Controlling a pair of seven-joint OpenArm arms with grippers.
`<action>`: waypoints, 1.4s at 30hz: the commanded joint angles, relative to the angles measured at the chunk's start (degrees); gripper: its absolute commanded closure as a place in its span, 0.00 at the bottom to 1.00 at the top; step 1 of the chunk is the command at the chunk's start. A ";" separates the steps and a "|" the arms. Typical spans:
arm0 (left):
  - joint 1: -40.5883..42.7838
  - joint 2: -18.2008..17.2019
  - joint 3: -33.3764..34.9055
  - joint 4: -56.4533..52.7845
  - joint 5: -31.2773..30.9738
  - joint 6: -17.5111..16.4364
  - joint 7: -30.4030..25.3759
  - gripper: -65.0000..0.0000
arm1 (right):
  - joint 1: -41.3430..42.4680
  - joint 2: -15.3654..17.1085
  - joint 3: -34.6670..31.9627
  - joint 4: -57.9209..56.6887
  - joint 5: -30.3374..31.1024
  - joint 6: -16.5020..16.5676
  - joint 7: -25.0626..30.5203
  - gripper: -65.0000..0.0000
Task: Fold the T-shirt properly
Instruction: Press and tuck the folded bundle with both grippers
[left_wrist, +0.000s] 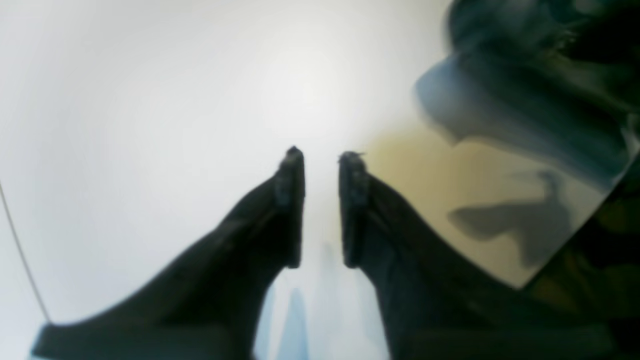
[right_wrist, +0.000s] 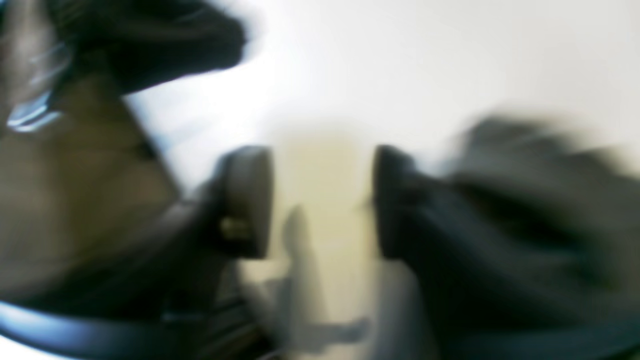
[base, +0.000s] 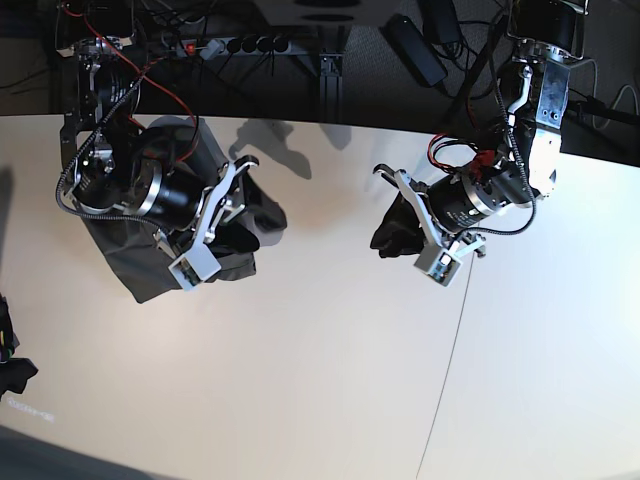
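T-shirt (base: 150, 265): I am seeing it lying bunched at nine o'clock on the table (base: 320, 380), beneath the right gripper (right_wrist: 322, 200); its jaws standing apart, empty; left gripper (left_wrist: 321, 207) hanging at two o'clock, jaws narrowly parted, empty.

No text, label or number can be read here — right wrist view too blurred.

T-shirt (base: 150, 250): one, dark, crumpled at the desk's far left in the base view
Arms: two
End effectors: two, left end effector (base: 405, 215) and right end effector (base: 243, 205)
Desk (base: 320, 380): one, pale
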 joint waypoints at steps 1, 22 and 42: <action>-0.50 -0.17 -0.20 2.93 -1.46 0.09 -1.44 0.84 | 2.73 0.33 1.27 0.90 -2.03 3.67 3.13 0.89; -2.36 10.80 37.62 -2.16 14.01 -2.54 -7.02 0.98 | 38.84 0.52 4.57 -48.70 -19.06 3.34 9.81 1.00; -9.40 20.00 37.73 -21.38 14.97 -2.58 -12.22 0.98 | 39.06 -2.49 4.52 -62.40 -18.73 3.23 9.14 1.00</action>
